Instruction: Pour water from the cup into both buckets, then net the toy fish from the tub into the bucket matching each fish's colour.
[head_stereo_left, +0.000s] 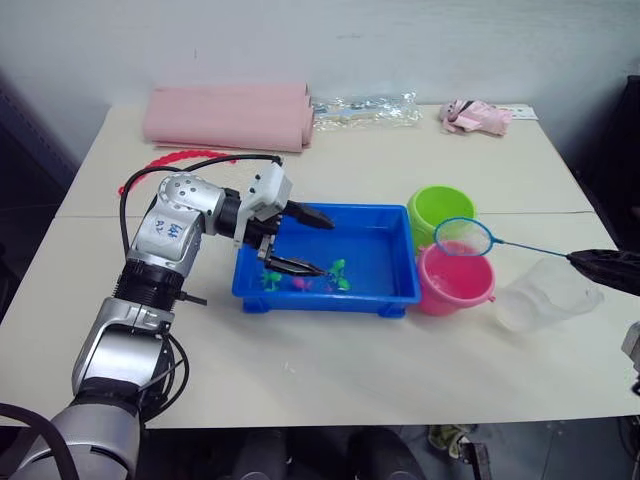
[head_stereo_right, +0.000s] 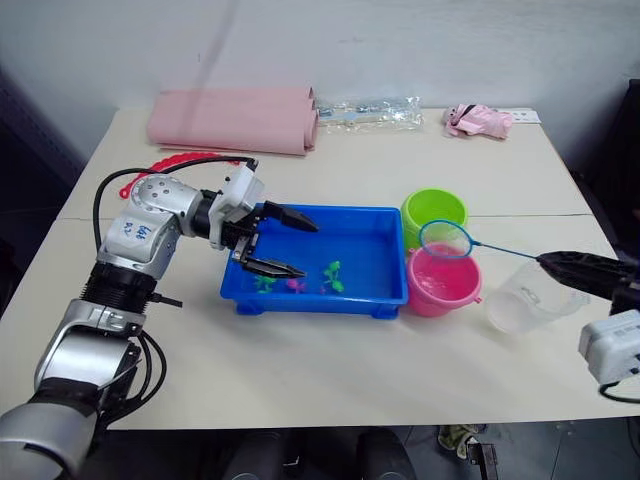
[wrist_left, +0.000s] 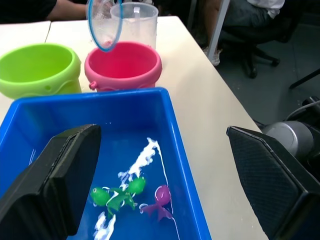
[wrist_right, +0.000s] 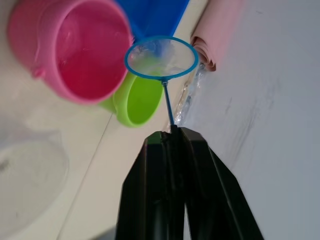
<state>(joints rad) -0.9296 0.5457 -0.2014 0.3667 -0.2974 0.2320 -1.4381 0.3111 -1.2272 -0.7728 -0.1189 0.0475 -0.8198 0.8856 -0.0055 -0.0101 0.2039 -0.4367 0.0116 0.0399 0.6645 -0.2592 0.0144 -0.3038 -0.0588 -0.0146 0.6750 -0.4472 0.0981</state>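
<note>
A: Where's the net (head_stereo_left: 463, 236)?
B: Clamped in the right gripper (wrist_right: 172, 131), hoop over the pink bucket (head_stereo_left: 456, 278); netting step.
A: Next?
B: Probably back to the fish (head_stereo_left: 338, 274) in the tub (head_stereo_left: 375, 296); left gripper (head_stereo_left: 300, 242) gapes empty there.

Blue tub (head_stereo_left: 385, 292) near the desk's middle, shallow water inside, long side parallel to the front edge. Green and magenta toy fish (head_stereo_left: 338, 275) clustered by its front wall. Lime-green bucket (head_stereo_left: 441, 213) just beside the tub's right end; pink bucket (head_stereo_left: 456, 279) touching in front of it, holding water. Blue-rimmed net (head_stereo_left: 462, 235) held above the two buckets, handle (head_stereo_left: 530, 248) running rightward. Clear cup (head_stereo_left: 545, 293) upright, right of the pink bucket.
</note>
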